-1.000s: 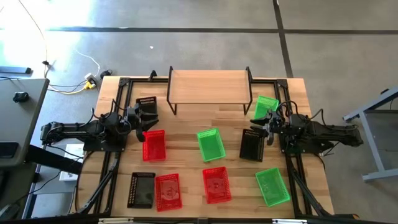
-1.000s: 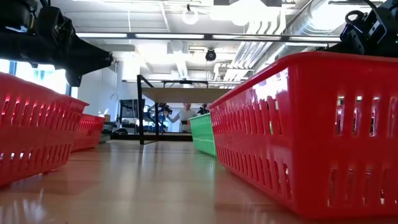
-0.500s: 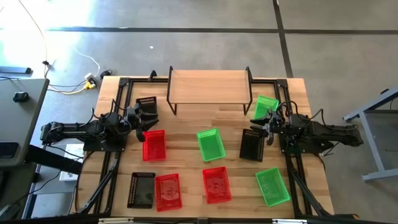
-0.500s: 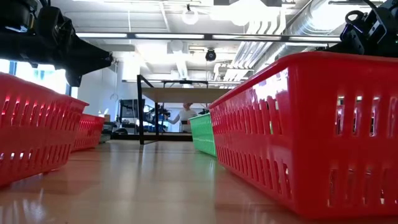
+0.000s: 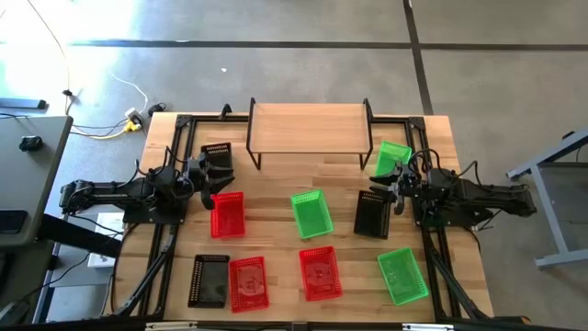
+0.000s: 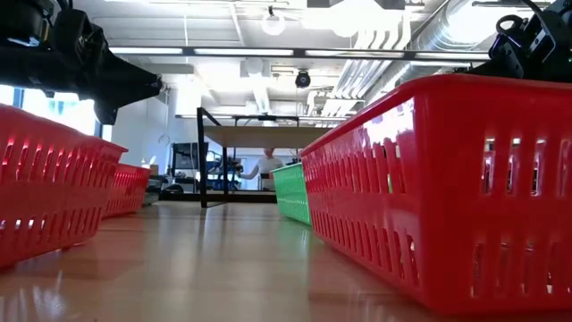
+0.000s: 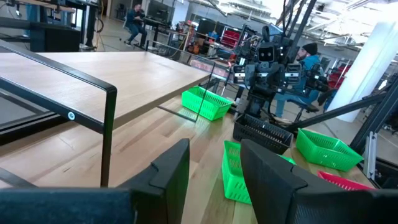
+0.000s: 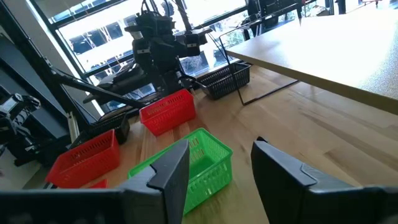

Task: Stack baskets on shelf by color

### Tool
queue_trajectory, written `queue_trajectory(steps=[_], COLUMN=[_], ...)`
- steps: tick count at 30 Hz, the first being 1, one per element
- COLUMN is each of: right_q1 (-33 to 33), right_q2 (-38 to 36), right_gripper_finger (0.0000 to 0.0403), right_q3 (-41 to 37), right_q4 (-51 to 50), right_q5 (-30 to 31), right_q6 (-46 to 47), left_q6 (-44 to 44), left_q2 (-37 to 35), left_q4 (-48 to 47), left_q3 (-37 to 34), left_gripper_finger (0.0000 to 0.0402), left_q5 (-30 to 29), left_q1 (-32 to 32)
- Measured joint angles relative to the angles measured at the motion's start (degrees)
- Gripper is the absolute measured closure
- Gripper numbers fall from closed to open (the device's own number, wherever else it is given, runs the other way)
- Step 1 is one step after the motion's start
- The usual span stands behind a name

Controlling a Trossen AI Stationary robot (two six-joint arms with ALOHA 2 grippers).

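Your shelf (image 5: 309,122) stands bare at the far middle of the tabletop (image 5: 276,188), so no stacking has begun and all nine baskets lie loose on the tabletop around it.

They are spread apart, which gives you room to pick each one singly. A black basket (image 5: 217,154) sits far left beside the shelf's left leg, with a red basket (image 5: 228,213) just nearer. A green basket (image 5: 310,212) lies in the middle, another black basket (image 5: 372,213) to its right, and a green one (image 5: 392,156) far right by the shelf's right leg. Along the near edge run a black basket (image 5: 210,279), two red baskets (image 5: 247,282) and (image 5: 320,273), and a green basket (image 5: 402,275).

Your left end effector (image 5: 208,176) hovers between the far-left black basket and the red one, fingers parted with nothing between them. Your right end effector (image 5: 390,182) hangs between the far-right green and the black basket, spread wider and equally empty. Each is placed to take a neighbouring basket first, I judge.
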Motion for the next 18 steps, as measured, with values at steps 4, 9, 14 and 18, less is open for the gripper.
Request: queue_trajectory(steps=[4,9,14,18], right_q1=[0.0,0.0,0.0,0.0], right_q2=[0.0,0.0,0.0,0.0], right_gripper_finger=[0.0245,0.0245,0.0245,0.0245], right_q3=[0.0,0.0,0.0,0.0], right_q4=[0.0,0.0,0.0,0.0], right_q5=[0.0,0.0,0.0,0.0], right_q6=[0.0,0.0,0.0,1.4], left_q6=[0.0,0.0,0.0,0.0], left_q2=[0.0,0.0,0.0,0.0], left_q4=[0.0,0.0,0.0,0.0], left_q3=[0.0,0.0,0.0,0.0], left_gripper_finger=[0.0268,0.0268,0.0268,0.0268], left_q5=[0.0,0.0,0.0,0.0], left_q1=[0.0,0.0,0.0,0.0])
